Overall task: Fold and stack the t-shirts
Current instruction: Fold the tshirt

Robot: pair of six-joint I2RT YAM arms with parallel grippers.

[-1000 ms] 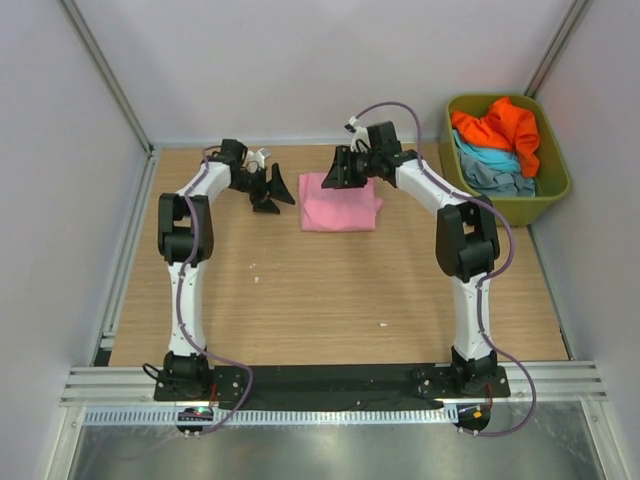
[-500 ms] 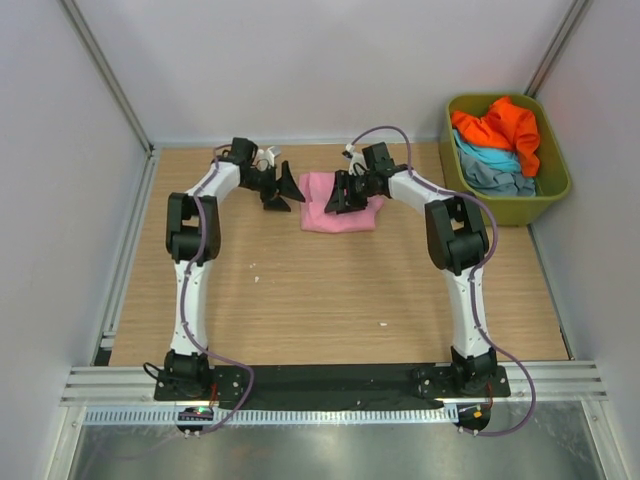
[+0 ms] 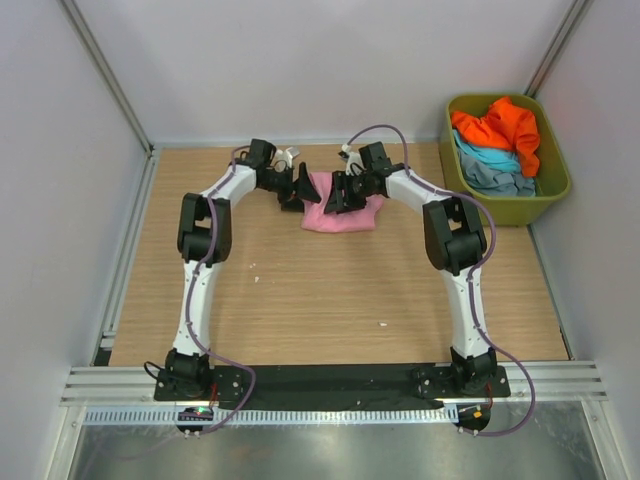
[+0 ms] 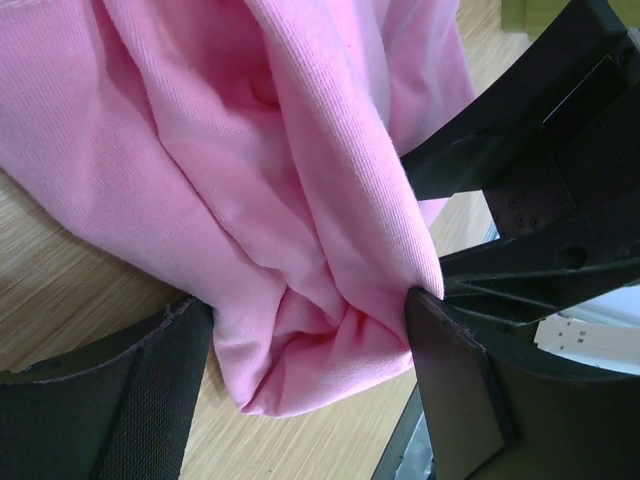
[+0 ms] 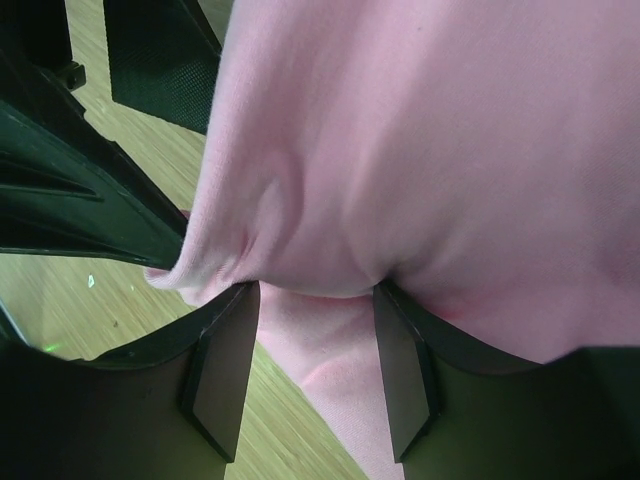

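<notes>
Both grippers are at the far middle of the table [image 3: 300, 290], almost touching each other at the left edge of the pink t-shirt [image 3: 352, 213], which lies flat there in a rough rectangle.

Left gripper [image 4: 310, 340]: jaws wide apart, straddling a bunched corner of the cloth. Fabric brushes both pads but looks loose.

Right gripper [image 5: 315, 290]: jaws apart too, a bit narrower, with a fold lying over the tips. Neither is clamped.

Can't tell whether that bunch is sleeve or hem, the views are too close.

Handling: thin knit, light and limp, no stiffness. It will sag and wrinkle wherever it is unsupported. The pads should hold it fine, but a one-layer pinch would likely drag the layers apart. Better to take it at two edge points well apart, through all layers, and lift both together.

Far right: green tub [image 3: 553, 190] with the orange t-shirt [image 3: 500, 128], light blue t-shirt [image 3: 490, 156] and grey-blue t-shirt [image 3: 500, 180] heaped unfolded.
</notes>
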